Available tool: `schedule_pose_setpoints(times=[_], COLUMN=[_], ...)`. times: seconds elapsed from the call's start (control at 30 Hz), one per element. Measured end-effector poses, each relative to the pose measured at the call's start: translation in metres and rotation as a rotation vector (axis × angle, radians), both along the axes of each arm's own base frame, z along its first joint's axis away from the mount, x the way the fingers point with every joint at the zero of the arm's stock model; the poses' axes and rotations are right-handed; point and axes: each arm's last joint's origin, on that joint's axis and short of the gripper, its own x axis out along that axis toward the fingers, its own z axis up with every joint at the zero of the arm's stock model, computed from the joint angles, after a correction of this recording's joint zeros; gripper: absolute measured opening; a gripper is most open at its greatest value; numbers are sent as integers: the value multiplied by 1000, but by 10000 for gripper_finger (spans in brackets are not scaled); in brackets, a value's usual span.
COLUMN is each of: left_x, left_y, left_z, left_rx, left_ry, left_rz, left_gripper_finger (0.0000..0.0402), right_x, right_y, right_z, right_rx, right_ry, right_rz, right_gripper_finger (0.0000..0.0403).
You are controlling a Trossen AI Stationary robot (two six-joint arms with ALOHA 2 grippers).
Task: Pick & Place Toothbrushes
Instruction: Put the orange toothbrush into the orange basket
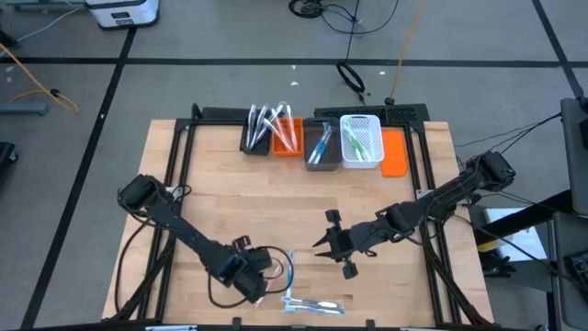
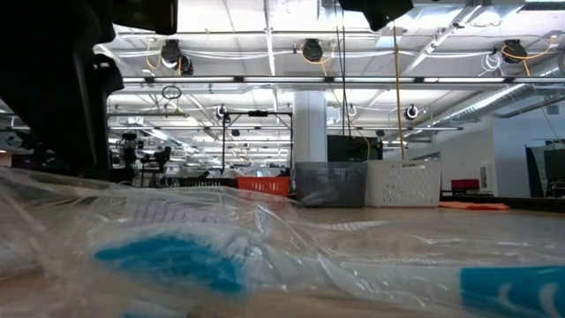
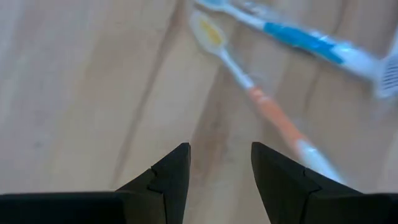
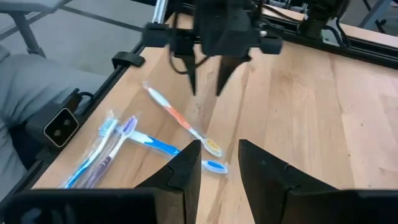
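left hand (image 3: 214,180): spread, empty, just short of orange-and-white plastic toothbrush (image 3: 261,102), probably lining up to grip | toothbrush: flat on wooden counter (image 3: 81,93), blue-handled one (image 3: 311,40) beside | right hand (image 4: 217,165): spread, empty, hovers near toothbrush

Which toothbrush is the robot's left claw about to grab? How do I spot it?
Look at the wooden table's near edge, where the left gripper hangs open over loose toothbrushes. Right under it lies the orange-handled toothbrush, in a clear wrapper, with a yellowish head. Its neighbours are blue or purple.
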Motion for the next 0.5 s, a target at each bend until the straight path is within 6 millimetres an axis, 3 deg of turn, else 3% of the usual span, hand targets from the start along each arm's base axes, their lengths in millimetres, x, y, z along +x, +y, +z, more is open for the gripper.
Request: schedule_pose_setpoints(times=[0.17,0.5], left_x=[3,7], left_y=[-8,-9], left_z=[2,-18], left_rx=[-84,-263], left_ry=[-32,-49], left_rz=[-16,24], left_gripper_finger=[172,172], right_x=[1,2], right_y=[-1,-5], right_z=[0,0], right_rx=[-2,-1], right_ry=[0,0], right_rz=[-5,-19], right_gripper_finger=[100,100])
